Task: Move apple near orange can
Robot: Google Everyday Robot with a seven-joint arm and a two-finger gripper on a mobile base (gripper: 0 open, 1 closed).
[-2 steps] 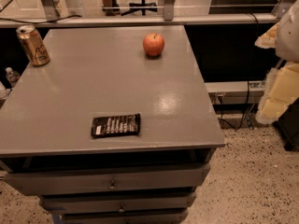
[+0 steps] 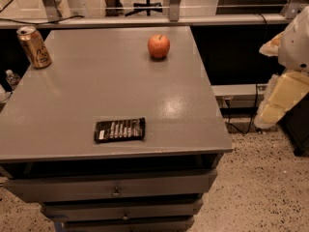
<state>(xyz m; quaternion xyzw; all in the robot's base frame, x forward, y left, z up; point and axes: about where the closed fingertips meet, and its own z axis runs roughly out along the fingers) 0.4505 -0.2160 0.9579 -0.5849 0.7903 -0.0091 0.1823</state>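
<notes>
Apple (image 2: pixel 159 46) at 1 o'clock on the grey table (image 2: pixel 87 91), near the far edge.
Well apart from the orange can (image 2: pixel 34 46), upright at 10 o'clock; black wrapper (image 2: pixel 119 129) flat at 6 o'clock; gripper (image 2: pixel 285 93) off the table at 3 o'clock, open or closed impossible to tell.

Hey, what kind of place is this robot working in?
Likely an office or lab: a grey drawer cabinet holding an apple, can and wrapper, a swivel chair's base behind it, speckled floor. The hand hangs to the cabinet's right.
</notes>
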